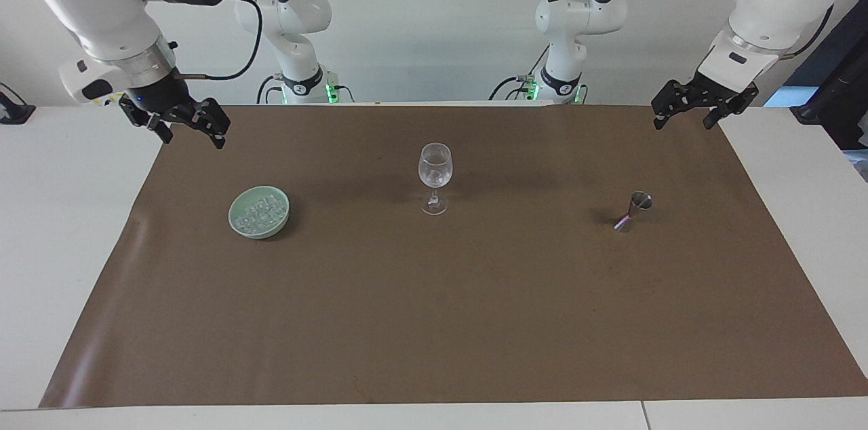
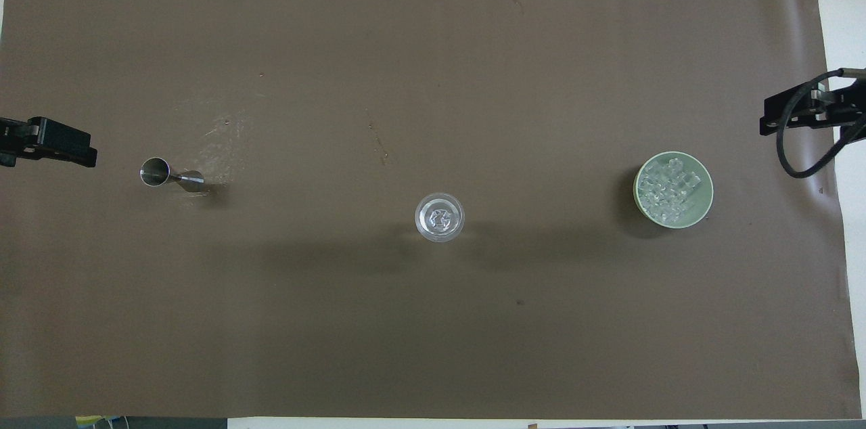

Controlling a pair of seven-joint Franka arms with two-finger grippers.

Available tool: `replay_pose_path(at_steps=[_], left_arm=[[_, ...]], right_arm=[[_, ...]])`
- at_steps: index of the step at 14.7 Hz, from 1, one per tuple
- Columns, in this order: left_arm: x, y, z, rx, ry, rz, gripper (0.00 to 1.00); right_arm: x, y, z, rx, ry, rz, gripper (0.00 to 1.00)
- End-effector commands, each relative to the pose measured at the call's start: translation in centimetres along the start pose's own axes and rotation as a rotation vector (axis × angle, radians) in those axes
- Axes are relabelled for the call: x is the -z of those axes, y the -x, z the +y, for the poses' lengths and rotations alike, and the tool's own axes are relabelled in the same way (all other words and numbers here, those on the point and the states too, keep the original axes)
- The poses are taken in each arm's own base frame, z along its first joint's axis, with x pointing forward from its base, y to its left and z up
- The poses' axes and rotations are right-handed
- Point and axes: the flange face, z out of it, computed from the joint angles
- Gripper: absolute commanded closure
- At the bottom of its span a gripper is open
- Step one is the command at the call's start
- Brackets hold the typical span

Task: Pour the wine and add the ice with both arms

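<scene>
A clear wine glass (image 1: 435,172) (image 2: 440,216) stands mid-mat with a few pieces of ice in its bowl. Wine itself does not show in either view. A green bowl (image 1: 233,221) (image 2: 708,178) heaped with ice (image 1: 259,211) (image 2: 670,189) sits toward the right arm's end. A steel jigger (image 1: 634,208) (image 2: 166,173) stands toward the left arm's end. My right gripper (image 1: 193,138) (image 2: 805,114) hangs open and empty over the mat's edge beside the bowl. Over the mat's edge by the jigger, my left gripper (image 1: 681,123) (image 2: 47,148) waits open and empty.
A brown mat (image 1: 434,321) covers most of the white table (image 1: 61,226). A small white box (image 1: 102,94) lies at the table's edge near the right arm's base.
</scene>
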Motion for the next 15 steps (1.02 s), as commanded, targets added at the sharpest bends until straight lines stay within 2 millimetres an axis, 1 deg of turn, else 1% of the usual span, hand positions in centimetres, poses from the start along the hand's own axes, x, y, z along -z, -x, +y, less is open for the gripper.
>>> replay_pose_path(at_steps=[1, 3, 4, 5, 8, 9, 10, 12, 14, 15], left_arm=[[0.0, 0.8, -0.1, -0.007, -0.004, 0.009, 0.0], [0.0, 0.8, -0.1, -0.007, -0.004, 0.009, 0.0], [0.0, 0.8, -0.1, -0.007, -0.004, 0.009, 0.0], [0.0, 0.8, -0.1, -0.007, -0.004, 0.009, 0.0], [0.0, 0.8, -0.1, -0.007, -0.004, 0.009, 0.0], [0.0, 0.8, -0.1, -0.007, -0.004, 0.009, 0.0], [0.0, 0.8, -0.1, -0.007, -0.004, 0.008, 0.0], [-0.2, 1.2, 0.3, -0.017, -0.002, -0.019, 0.0], [-0.5, 1.0, 0.8, -0.03, 0.009, -0.01, 0.0], [-0.4, 0.9, 0.9, -0.031, 0.023, -0.005, 0.0]], right_arm=[[0.8, 1.9, 3.4, 0.014, -0.006, 0.004, 0.0], [1.6, 3.5, 3.5, 0.012, -0.001, 0.004, 0.0], [2.0, 3.8, 2.4, 0.031, 0.004, 0.007, 0.0], [1.9, 3.9, 2.2, 0.034, 0.009, 0.005, 0.0], [1.7, 3.6, 1.4, 0.052, 0.013, 0.011, 0.0], [1.5, 3.5, 0.6, 0.073, 0.037, 0.008, 0.0], [0.9, 3.2, 0.4, 0.083, 0.07, -0.008, 0.0], [0.9, 3.2, 0.5, 0.082, 0.077, -0.017, 0.0], [0.2, 2.1, 0.3, 0.083, 0.081, -0.048, 0.0], [0.4, 2.1, 0.1, 0.082, 0.059, -0.043, 0.0]])
